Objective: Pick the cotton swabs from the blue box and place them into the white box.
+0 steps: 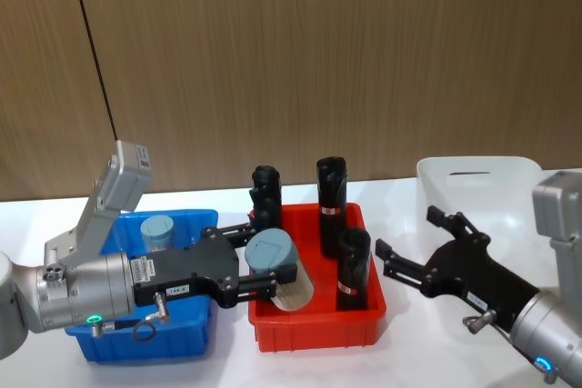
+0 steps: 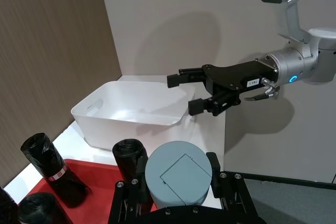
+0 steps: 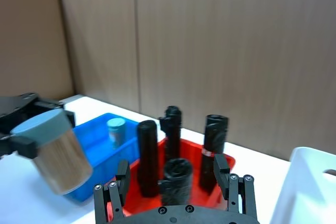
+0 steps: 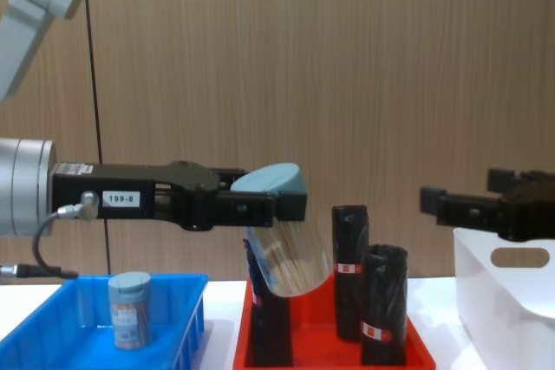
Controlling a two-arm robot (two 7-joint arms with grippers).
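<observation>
My left gripper [image 1: 268, 259] is shut on the grey-blue lid of one cotton swab jar [image 1: 296, 290], which hangs tilted above the red tray's left side. The chest view shows this jar [image 4: 288, 257] just above the tray, and its lid [image 2: 178, 174] sits between my fingers in the left wrist view. A second cotton swab jar [image 1: 158, 231] stands upright in the blue box [image 1: 195, 220] at the left. The white box [image 1: 482, 174] sits at the far right. My right gripper [image 1: 409, 232] hovers open and unloaded between the red tray and the white box.
A red tray [image 1: 318, 329] holding upright black rolls [image 1: 331, 197] stands between the blue box and the white box. A wooden wall runs close behind the table. The white tabletop is bare in front of the boxes.
</observation>
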